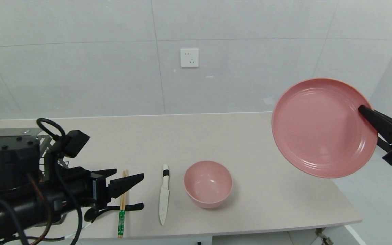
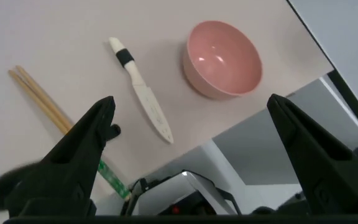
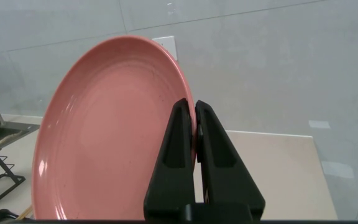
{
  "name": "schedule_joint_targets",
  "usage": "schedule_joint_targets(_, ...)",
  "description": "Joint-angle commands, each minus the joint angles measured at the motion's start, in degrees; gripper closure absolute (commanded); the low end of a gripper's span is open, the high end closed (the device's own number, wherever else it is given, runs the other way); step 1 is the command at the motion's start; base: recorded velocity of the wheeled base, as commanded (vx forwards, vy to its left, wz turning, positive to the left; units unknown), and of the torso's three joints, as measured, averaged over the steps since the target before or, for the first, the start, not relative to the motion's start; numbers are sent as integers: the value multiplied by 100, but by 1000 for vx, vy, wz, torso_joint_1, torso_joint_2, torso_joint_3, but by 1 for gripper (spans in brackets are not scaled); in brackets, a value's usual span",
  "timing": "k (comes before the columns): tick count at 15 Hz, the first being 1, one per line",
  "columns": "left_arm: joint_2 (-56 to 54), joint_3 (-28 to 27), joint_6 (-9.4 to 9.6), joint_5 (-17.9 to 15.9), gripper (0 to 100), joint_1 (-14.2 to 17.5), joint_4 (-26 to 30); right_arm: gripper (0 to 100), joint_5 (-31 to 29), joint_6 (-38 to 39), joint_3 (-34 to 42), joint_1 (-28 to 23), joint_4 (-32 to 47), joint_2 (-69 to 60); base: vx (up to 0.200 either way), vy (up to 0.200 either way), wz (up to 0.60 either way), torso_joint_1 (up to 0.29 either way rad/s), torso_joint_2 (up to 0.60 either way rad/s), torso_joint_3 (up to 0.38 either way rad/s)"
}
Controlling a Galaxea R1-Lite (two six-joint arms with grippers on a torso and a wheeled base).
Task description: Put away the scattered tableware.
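A pink plate (image 1: pixel 322 127) hangs in the air at the right of the head view, tilted steeply with its hollow face toward the camera, beyond the right end of the counter (image 1: pixel 250 143). The right claw (image 1: pixel 361 109) pinches the plate's right rim, its two black fingers closed tight on the edge. In the right wrist view the plate (image 3: pixel 104 137) stands to the left of the clamped right claw (image 3: pixel 191 109).

At lower centre of the head view a pink bowl (image 1: pixel 208 183) sits upright on the counter. Just left of it lies a white knife (image 1: pixel 164 194) with a black band on its handle. Farther left lie a pair of chopsticks (image 1: pixel 123 200), crossed by a black utensil (image 1: pixel 131 206).

The left claw (image 1: pixel 129 172) hangs over the chopsticks at lower left, spread wide and holding nothing. A wall socket (image 1: pixel 189 57) sits at upper centre.
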Motion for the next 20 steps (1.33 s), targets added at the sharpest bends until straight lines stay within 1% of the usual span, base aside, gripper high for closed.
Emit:
schedule_joint_targets(1, 1088, -356, -37, 317, 0, -417, -264, 100, 2, 1, 9, 13, -8, 20, 0, 0, 0, 0, 0, 0)
schedule_joint_targets(4, 1563, -945, -283, 528, 0, -715, -299, 100, 10, 1, 9, 22, 1, 29, 0, 0, 0, 0, 0, 0)
schedule_joint_targets(6, 1861, -1077, -283, 607, 0, -812, -352, 100, 10, 1, 9, 22, 1, 29, 0, 0, 0, 0, 0, 0)
schedule_joint_targets(8, 2204, -1077, -283, 599, 0, -882, -607, 100, 10, 1, 17, 30, 1, 55, 0, 0, 0, 0, 0, 0)
schedule_joint_targets(12, 2705, -1086, -291, 572, 0, -909, -1047, 100, 2, 1, 35, 30, -8, 152, 0, 0, 0, 0, 0, 0)
schedule_joint_targets(16, 3567, -1086, -300, 555, 0, -970, -1838, 100, 2, -8, 53, 39, -8, 231, 0, 0, 0, 0, 0, 0)
schedule_joint_targets(18, 4059, -1086, -309, 555, 0, -1032, -2435, 100, 2, -17, 61, 30, -8, 213, 0, 0, 0, 0, 0, 0)
schedule_joint_targets(20, 4287, -1086, -379, 563, 0, -1049, -2857, 100, 2, -17, 53, 30, -8, 213, 0, 0, 0, 0, 0, 0)
